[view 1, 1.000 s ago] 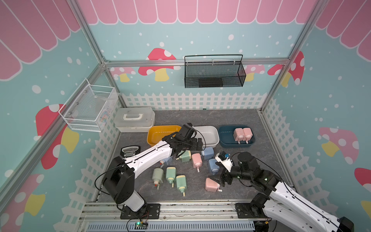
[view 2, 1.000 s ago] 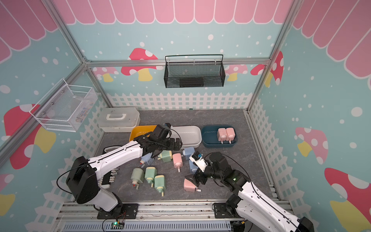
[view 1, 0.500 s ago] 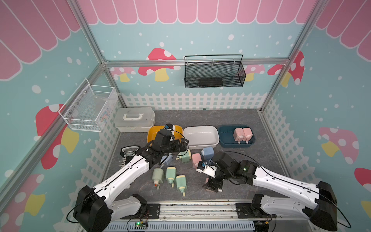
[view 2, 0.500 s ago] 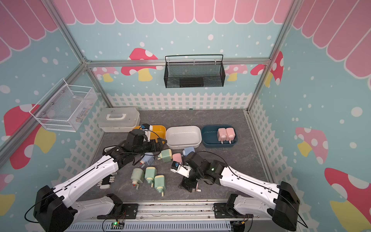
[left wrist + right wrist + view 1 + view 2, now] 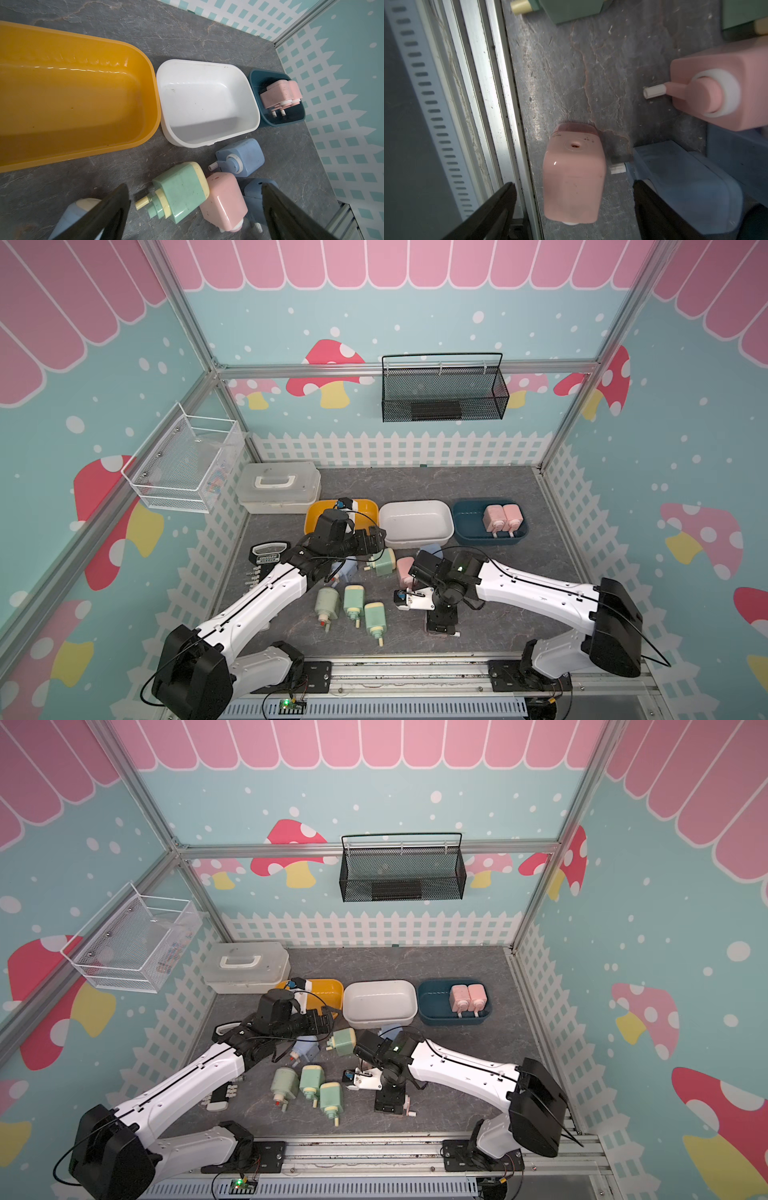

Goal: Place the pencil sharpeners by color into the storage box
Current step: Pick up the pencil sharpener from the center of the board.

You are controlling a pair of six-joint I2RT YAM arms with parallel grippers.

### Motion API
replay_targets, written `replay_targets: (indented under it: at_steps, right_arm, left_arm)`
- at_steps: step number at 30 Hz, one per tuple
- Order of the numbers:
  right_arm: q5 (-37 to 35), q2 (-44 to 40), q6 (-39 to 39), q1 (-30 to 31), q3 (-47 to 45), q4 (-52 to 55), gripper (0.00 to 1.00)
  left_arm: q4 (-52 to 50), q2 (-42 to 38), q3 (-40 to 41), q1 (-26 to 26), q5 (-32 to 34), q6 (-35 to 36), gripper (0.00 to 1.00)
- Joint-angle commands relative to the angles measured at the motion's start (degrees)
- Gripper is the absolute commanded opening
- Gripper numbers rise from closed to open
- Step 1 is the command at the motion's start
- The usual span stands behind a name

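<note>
Three storage boxes stand in a row: yellow (image 5: 365, 506), white (image 5: 415, 506) and dark blue (image 5: 461, 526), the last holding two pink pencil sharpeners (image 5: 500, 518). In the left wrist view, my open left gripper (image 5: 195, 187) hovers over a green sharpener (image 5: 182, 191) and a pink one (image 5: 224, 201), with blue ones (image 5: 243, 158) beside them. My right gripper (image 5: 441, 620) points down near the front edge. Its open jaws straddle a pink sharpener (image 5: 574, 178) with gaps on both sides. Three green sharpeners (image 5: 353, 605) lie in front of the left arm.
A white lidded case (image 5: 278, 487) sits at the back left and a black-and-white bar tool (image 5: 266, 556) by the left fence. The metal front rail (image 5: 500, 104) runs close beside the right gripper. Wire baskets (image 5: 442, 389) hang on the walls.
The right arm swung left and forward, and its gripper came down around the front pink sharpener. The left gripper drew back left from the white box to over the loose sharpeners.
</note>
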State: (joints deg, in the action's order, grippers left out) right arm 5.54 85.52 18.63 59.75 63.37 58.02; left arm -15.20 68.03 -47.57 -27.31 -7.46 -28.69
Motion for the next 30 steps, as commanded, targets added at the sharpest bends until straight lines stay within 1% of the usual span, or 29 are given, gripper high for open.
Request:
replay_targets:
  at_steps: [1,5,11,16,18,19,21,23,24,25,28,30]
  right_arm:
    - [-1.31,2.76,2.81,0.46,0.26,3.25,0.88]
    - [-3.18,4.94,2.50,0.43,-1.02,1.14,0.88]
    - [-0.23,4.29,2.04,0.37,-3.84,-4.70,0.86]
    - [0.11,5.19,1.85,0.20,-5.02,-5.62,0.80]
    - [1.30,5.37,1.99,0.04,-5.10,-5.52,0.76]
    - [1.81,5.21,2.02,-0.03,-5.10,-5.54,0.71]
    - [2.19,4.88,2.01,-0.24,-5.01,-5.60,0.58]
    - [1.91,4.34,1.85,-0.50,-4.99,-5.59,0.54]
    - [2.14,3.89,1.92,-0.66,-5.01,-5.55,0.47]
    - [2.26,3.48,1.93,-0.76,-4.94,-5.55,0.43]
    - [2.60,2.28,2.01,-0.89,-4.75,-5.55,0.36]
    - [3.81,1.33,2.27,-1.11,-4.50,-5.46,0.29]
  left_arm:
    - [1.51,-1.24,1.02,0.59,-1.17,0.92,0.99]
    - [1.66,-0.73,0.99,0.77,-1.06,0.59,0.99]
    - [2.30,0.56,0.75,0.77,-1.32,-0.31,0.99]
    - [2.32,1.14,0.64,0.77,-1.32,-0.75,0.99]
    - [2.37,1.22,0.65,0.77,-1.24,-0.84,0.99]
    - [2.46,1.31,0.57,0.77,-1.15,-0.84,0.99]
    - [2.46,1.45,0.55,0.77,-1.04,-0.93,0.99]
    - [2.57,1.66,0.46,0.77,-0.85,-1.09,0.99]
    - [2.55,1.75,0.46,0.77,-0.88,-1.17,0.99]
    - [2.63,1.89,0.39,0.77,-0.97,-1.19,0.99]
    - [2.82,2.36,0.22,0.77,-1.06,-1.27,0.99]
    - [2.89,2.58,0.17,0.77,-1.13,-1.28,0.99]
